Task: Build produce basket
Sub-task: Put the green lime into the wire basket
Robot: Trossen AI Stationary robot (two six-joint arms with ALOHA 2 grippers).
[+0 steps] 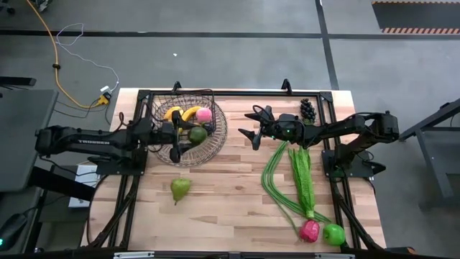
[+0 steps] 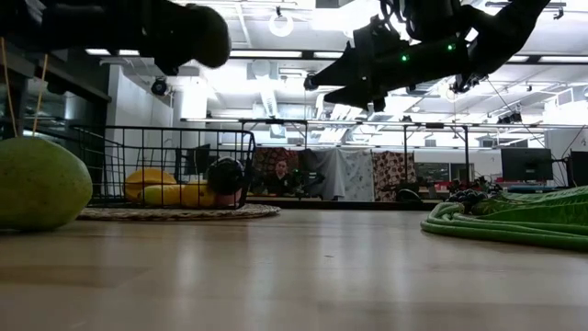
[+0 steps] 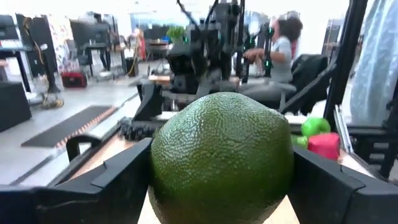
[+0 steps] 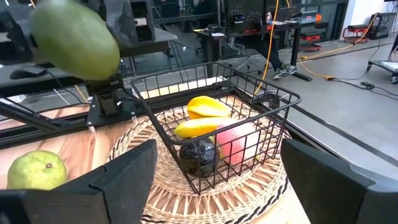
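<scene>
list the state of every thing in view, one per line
left tool: shut on the green fruit, held over the basket
right tool: open, empty, above the table
basket: upright on a woven mat, holding banana, peach and a dark fruit
pear: lying on the table
long beans: lying on the table
grapes: at the table's far edge

The wooden table (image 1: 230, 194) carries a round woven mat (image 1: 215, 147) under the basket (image 1: 188, 115), a green pear (image 1: 180, 189), long green beans (image 1: 277, 180), leafy greens (image 1: 302, 180), dark grapes (image 1: 307, 108), a red pepper (image 1: 310, 230) and a green apple (image 1: 333, 234).
</scene>
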